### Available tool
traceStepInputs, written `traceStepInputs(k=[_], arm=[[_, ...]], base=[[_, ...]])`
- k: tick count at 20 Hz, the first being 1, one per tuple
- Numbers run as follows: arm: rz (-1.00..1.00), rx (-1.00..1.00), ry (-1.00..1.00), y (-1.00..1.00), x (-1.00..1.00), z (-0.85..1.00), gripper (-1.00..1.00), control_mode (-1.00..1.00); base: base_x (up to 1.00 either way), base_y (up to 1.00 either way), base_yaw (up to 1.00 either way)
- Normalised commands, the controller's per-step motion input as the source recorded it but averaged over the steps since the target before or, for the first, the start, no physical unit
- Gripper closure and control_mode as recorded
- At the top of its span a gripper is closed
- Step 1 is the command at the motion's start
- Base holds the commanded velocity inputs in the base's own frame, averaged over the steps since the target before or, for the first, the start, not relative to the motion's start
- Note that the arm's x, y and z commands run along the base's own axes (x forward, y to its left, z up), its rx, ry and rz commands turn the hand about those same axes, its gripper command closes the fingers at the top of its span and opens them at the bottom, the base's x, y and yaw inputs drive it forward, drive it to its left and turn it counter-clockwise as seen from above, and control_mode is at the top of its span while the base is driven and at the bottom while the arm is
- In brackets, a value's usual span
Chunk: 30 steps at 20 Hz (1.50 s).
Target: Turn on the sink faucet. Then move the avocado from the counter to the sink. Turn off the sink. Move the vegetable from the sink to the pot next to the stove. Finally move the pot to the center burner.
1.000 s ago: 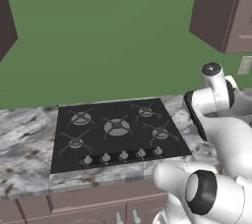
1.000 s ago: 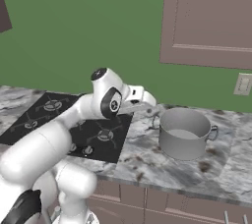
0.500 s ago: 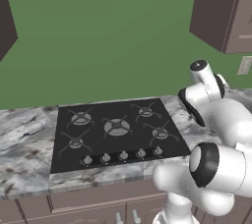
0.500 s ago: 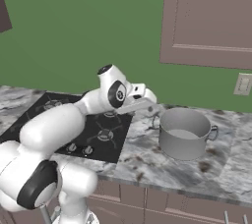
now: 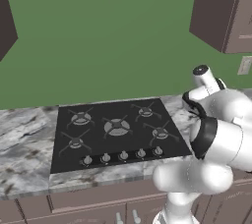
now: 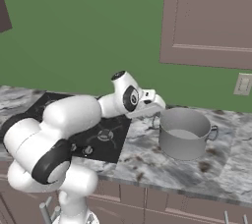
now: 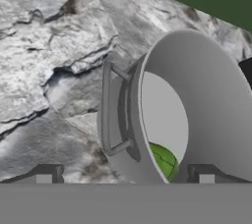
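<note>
Grey metal makes up the small round pot (image 6: 184, 133), which sits on the marbled stone countertop (image 6: 147, 159) just beside the flat black stove (image 5: 115, 128). A small piece of the dark-green avocado (image 7: 163, 160) peeks out low inside the pot, so the washing steps look done and the fruit is already where it belongs.

A moment ago the white arm reached over the stove edge. Now the arm has swung further toward the pot, and its end effector (image 6: 153, 101) hangs just above the pot's near rim. The pot itself has not moved.

In the hand view the two dark finger tips (image 7: 44, 174) stand far apart, with nothing between them. One of the pot's side handles (image 7: 112, 110) and its rim lie between them and a little ahead.

This looks like the start of the last job: taking hold of the pot. The next move probably needs the fingers to come down over the rim or handle, then close. The center burner (image 5: 116, 127) waits with nothing on it.
</note>
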Motion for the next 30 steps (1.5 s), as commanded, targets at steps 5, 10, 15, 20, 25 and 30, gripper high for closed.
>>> traceStepInputs(k=[5,10,15,20,25,30], arm=[[0.0,0.02,0.04,-0.35,0.24,-0.35,-1.0,-1.0],[0.0,0.04,0.04,-0.29,0.16,-0.29,-1.0,-1.0],[0.0,0.04,0.03,-0.14,0.0,-0.23,1.0,-1.0],[0.0,0.0,0.0,0.0,0.0,-0.01,1.0,-1.0],[0.02,-0.01,0.0,0.14,-0.02,0.03,1.0,-1.0],[0.16,-0.13,0.0,0.85,-0.18,0.13,1.0,-1.0]], base=[[0.0,0.0,0.0],[0.0,0.0,0.0],[0.0,0.0,0.0],[0.0,0.0,0.0],[0.0,0.0,0.0],[0.0,0.0,0.0]])
